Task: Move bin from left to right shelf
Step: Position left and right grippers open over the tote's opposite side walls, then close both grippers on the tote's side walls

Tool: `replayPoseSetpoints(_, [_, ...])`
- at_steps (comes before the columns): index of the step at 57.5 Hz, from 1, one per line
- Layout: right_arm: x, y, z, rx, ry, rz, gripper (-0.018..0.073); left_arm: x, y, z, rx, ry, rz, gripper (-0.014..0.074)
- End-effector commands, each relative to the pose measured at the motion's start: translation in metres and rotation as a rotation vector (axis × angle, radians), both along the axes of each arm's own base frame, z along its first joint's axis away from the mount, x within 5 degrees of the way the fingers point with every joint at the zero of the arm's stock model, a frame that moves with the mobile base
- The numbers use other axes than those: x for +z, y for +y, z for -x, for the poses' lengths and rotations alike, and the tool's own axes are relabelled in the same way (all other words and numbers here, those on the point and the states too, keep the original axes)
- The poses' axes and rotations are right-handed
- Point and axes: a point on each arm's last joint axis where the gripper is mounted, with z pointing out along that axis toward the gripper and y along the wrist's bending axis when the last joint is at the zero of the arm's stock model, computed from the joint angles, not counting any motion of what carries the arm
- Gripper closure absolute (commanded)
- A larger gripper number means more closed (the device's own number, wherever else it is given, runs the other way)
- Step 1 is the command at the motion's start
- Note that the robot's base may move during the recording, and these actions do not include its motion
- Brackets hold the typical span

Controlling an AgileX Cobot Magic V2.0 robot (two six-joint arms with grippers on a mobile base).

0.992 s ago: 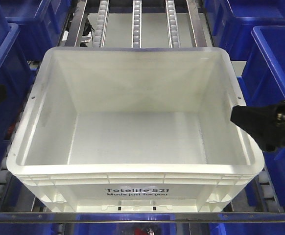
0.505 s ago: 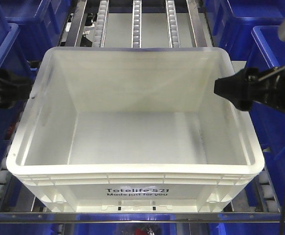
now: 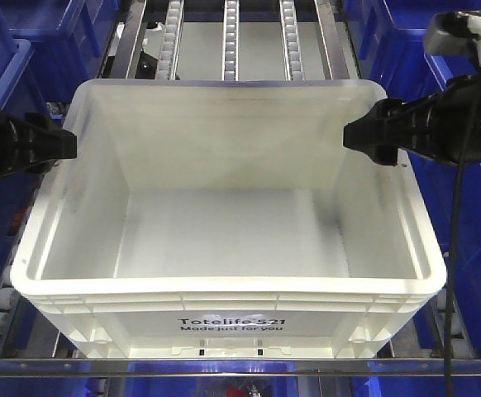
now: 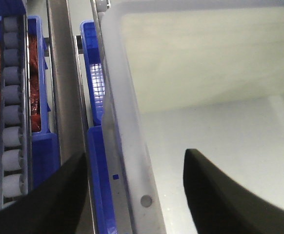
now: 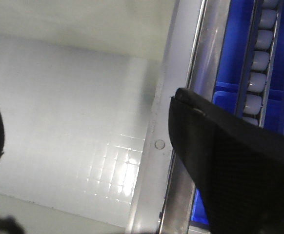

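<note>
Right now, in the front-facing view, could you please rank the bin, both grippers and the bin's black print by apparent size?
1. bin, by far.
2. right gripper, more of it showing.
3. left gripper, cut off by the frame edge, so its order against the right one is unsure.
4. black print.

White bin (image 3: 224,223), black lettering (image 3: 232,324); blue crates (image 3: 464,91) alongside.

Blue plastic crates (image 3: 464,91) crowd both sides of the metal flow rack (image 3: 230,37), set close against its steel rails. A flat grey panel (image 3: 261,50) lies between the roller lanes at the far end. One lower blue crate holds red items (image 4: 36,73). The light is bright and even, with soft glare.
</note>
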Motion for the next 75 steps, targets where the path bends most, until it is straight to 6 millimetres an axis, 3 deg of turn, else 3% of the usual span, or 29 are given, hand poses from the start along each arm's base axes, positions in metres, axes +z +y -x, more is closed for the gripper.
replayPoseSetpoints(1, [0.017, -0.003, -0.004, -0.025, -0.095, -0.004, -0.0046, 0.017, -0.003, -0.005, 0.006, -0.099, 0.042, 0.0174])
replayPoseSetpoints(33, [-0.001, -0.001, -0.02, -0.037, -0.045, 0.033, -0.0034, 0.013, -0.004, -0.013, 0.008, -0.115, 0.045, 0.0174])
replayPoseSetpoints(48, [-0.002, -0.007, -0.021, -0.083, -0.044, 0.079, -0.0034, 0.001, -0.007, -0.022, 0.008, -0.069, 0.034, 0.0174])
replayPoseSetpoints(75, [-0.005, -0.008, -0.025, -0.099, -0.036, 0.085, -0.0034, -0.001, -0.008, -0.028, 0.01, -0.084, 0.037, 0.0174])
